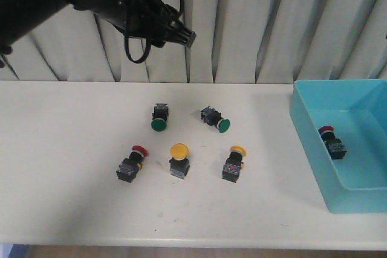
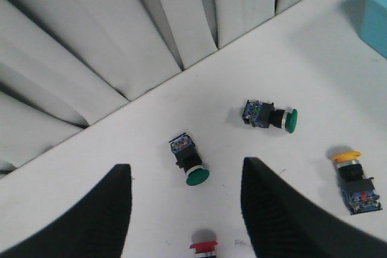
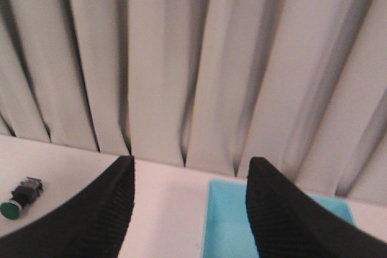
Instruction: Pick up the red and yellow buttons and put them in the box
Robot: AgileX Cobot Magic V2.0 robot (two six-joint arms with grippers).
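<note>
The box (image 1: 338, 182) runs off the front view's right edge, and only its near corner (image 2: 376, 1) enters the left wrist view. There a red button (image 2: 203, 248) is cropped, cap alone visible. The left tool (image 1: 188, 38) is partly out of frame overhead, fingertips blurred.

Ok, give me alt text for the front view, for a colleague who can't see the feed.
Five push-button switches lie on a white table: two green-capped behind one red button and two yellow buttons. The light-blue box at right holds another red button. The left claw hangs above, empty.
</note>
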